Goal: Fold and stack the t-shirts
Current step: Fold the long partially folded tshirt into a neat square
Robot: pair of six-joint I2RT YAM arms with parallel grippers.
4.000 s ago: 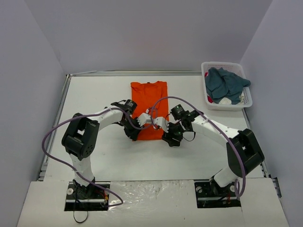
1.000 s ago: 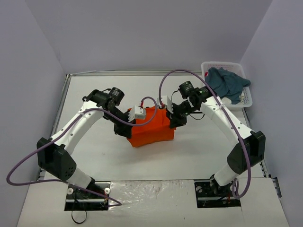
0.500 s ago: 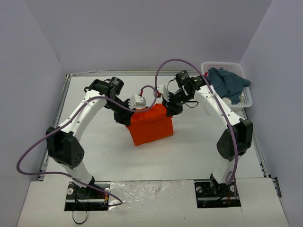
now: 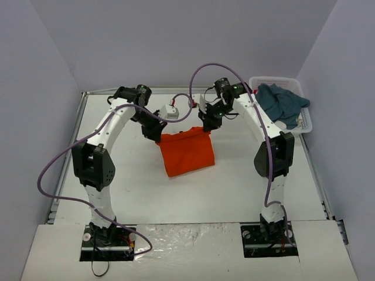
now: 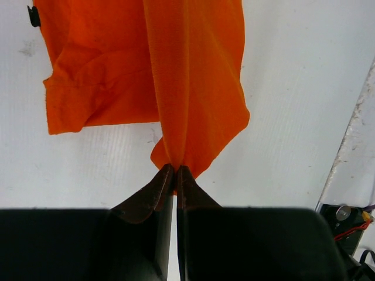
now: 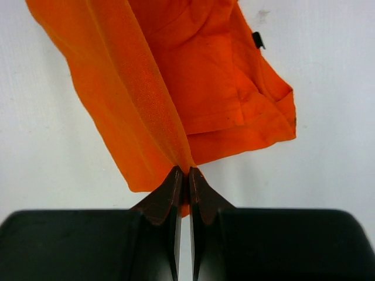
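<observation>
The orange shirt point(image 4: 187, 151) is in the middle of the white counter point(image 4: 246, 175), and both arms reach over it from the two sides. The left tool point(image 4: 157, 133) is closed on the far left corner of the shirt, and the right tool point(image 4: 206, 126) is closed on the far right corner, so the far edge is stretched between them. In the left wrist view the dark fingertips of the left tool point(image 5: 176, 170) are pressed together on a fold of the orange shirt point(image 5: 193, 88). The cloth runs away from them in a long pleat, and one sleeve lies spread beside it. The right wrist view shows the same thing mirrored: the right tool point(image 6: 183, 171) pinches a fold of the orange shirt point(image 6: 176, 76), with the other sleeve flat on the counter behind. The near part of the shirt appears to rest on the counter, slightly turned. The teal shirt point(image 4: 280, 104) lies crumpled in the white basket point(image 4: 275, 80) at the far right corner, well apart from both tools.
</observation>
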